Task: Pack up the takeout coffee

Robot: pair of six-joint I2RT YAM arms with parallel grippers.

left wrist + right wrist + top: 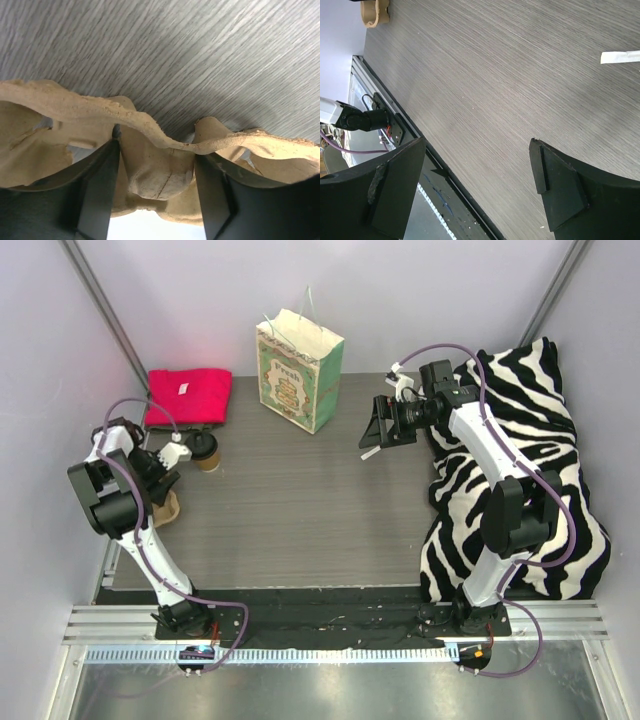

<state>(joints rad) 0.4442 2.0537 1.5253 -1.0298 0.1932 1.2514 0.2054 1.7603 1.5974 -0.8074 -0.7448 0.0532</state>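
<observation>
Left gripper (157, 150): I see the fingers spread, straddling a raised hump of the moulded-pulp carrier (60, 107). I cannot tell whether the pads actually press on it.
Right gripper (477, 150): spread wide with nothing between the fingers, hanging over bare desk (300, 510) on the far right side.
Takeout coffee cup (207, 458): stands upright on the desk just beside the left gripper, between it and the red cloth (188, 395), and apart from the carrier.
Lid (203, 444): the black disc appears seated on the cup. From above I cannot confirm it is snapped down all round.
Handling, as I judge it: a thin paper wall that will dent or ovalise under a hard squeeze. If the cup is filled it is top-heavy and will slosh; if empty it is very light and will tip at a nudge. The plastic lid looks slick.
Where I would hold: across the cup body below the rim, where the rolled edge stiffens it, with gentle closure and the cup kept vertical. I would not grip by the lid.
Bag (298, 375): white and green with handles, upright at the far edge and well apart from the cup. The mouth faces up but looks narrow.
Also present: a zebra-print cushion (520, 440) under the right arm, and a white strip (620, 56) on the desk near the right gripper.
</observation>
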